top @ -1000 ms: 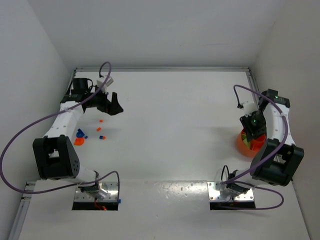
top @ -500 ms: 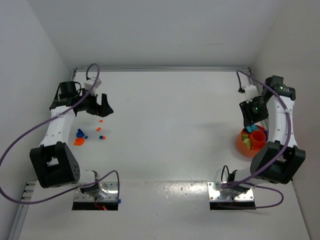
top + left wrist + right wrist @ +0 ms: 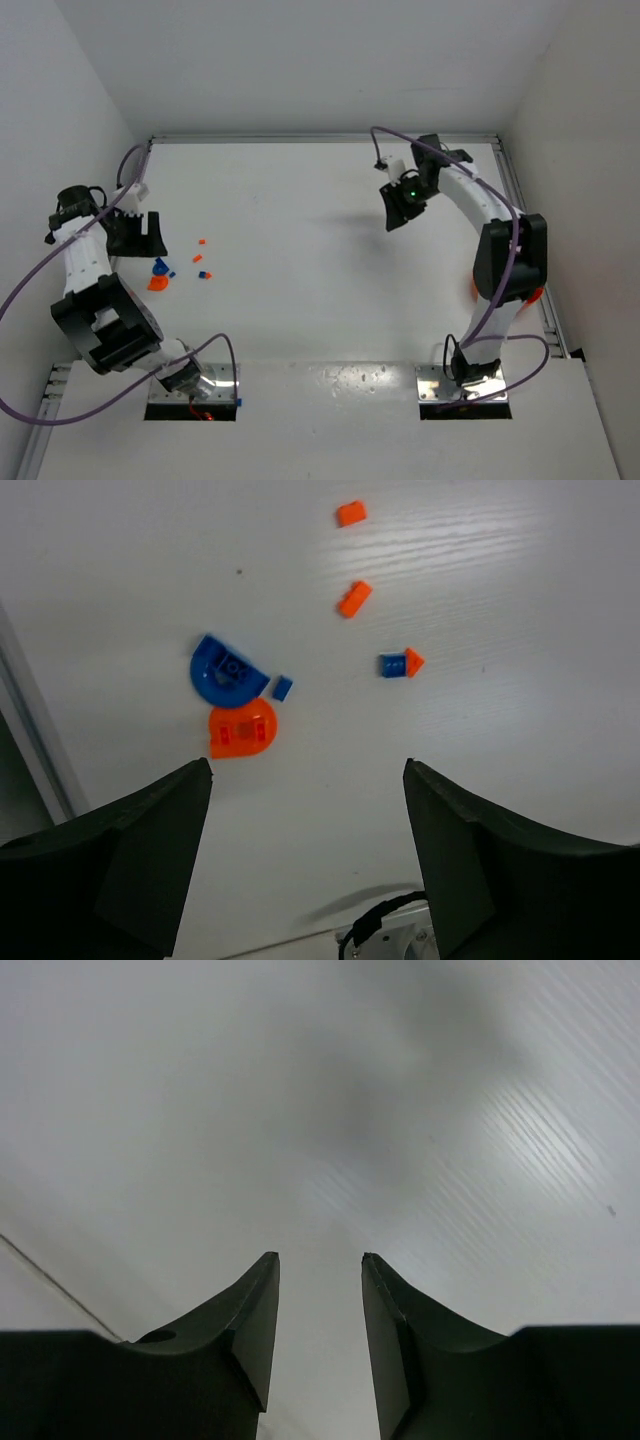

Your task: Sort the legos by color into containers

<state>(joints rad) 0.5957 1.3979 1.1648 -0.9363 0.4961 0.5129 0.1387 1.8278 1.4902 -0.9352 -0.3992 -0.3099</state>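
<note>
Several small legos lie at the table's left: two orange bricks (image 3: 351,513) (image 3: 354,598), a blue and orange pair (image 3: 399,663), a blue half-round piece (image 3: 225,670), a tiny blue brick (image 3: 283,688) and an orange half-round piece (image 3: 243,728). From above they form a cluster (image 3: 158,275). My left gripper (image 3: 138,245) (image 3: 308,765) hangs open and empty just left of them, by the wall. My right gripper (image 3: 393,218) (image 3: 318,1257) is over bare table at the far middle, jaws apart with nothing between them. The orange container is mostly hidden behind the right arm; only a sliver (image 3: 473,290) shows.
White walls close in on both sides. A metal rail (image 3: 320,138) runs along the table's back edge, and another (image 3: 25,730) along the left edge beside my left gripper. Purple cables loop off both arms.
My left arm has swung left and nearer, off the bricks toward the wall. My right arm has swung from above the orange container to the far middle of the table and now covers it.
</note>
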